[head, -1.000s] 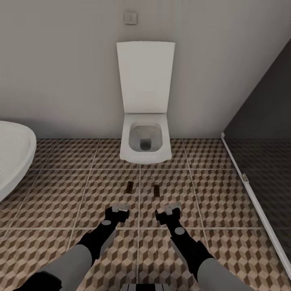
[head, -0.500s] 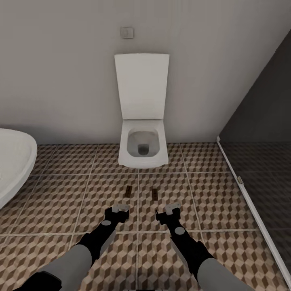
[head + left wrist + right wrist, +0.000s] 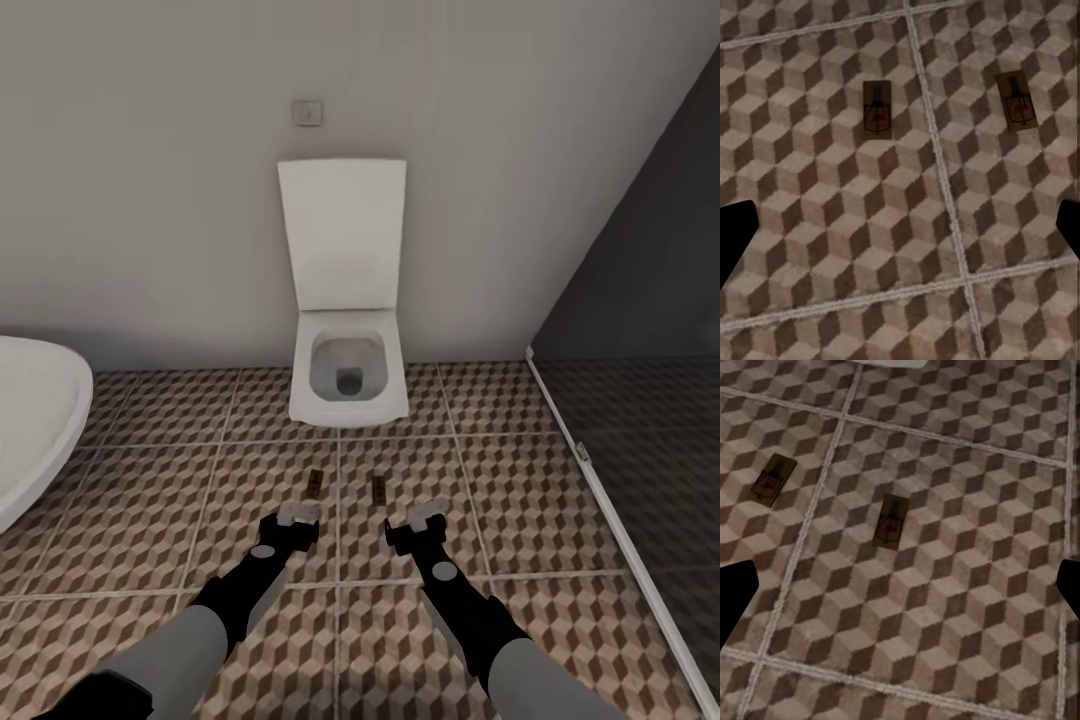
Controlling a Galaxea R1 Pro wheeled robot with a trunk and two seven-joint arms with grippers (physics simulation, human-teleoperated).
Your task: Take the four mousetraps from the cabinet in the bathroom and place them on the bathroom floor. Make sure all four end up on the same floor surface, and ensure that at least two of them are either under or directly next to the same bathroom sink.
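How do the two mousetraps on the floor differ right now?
The left mousetrap lies on the tile left of the grout line, ahead of the left tool; the right mousetrap lies on the tile right of it, ahead of the right tool. The left one sits slightly nearer the toilet. Both lie flat, lengthwise toward the toilet, ungripped.

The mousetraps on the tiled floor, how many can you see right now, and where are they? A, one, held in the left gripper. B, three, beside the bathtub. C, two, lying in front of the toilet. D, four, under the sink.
C: two mousetraps lie flat on the bathroom floor in front of the toilet, one either side of a grout line, ahead of both grippers.
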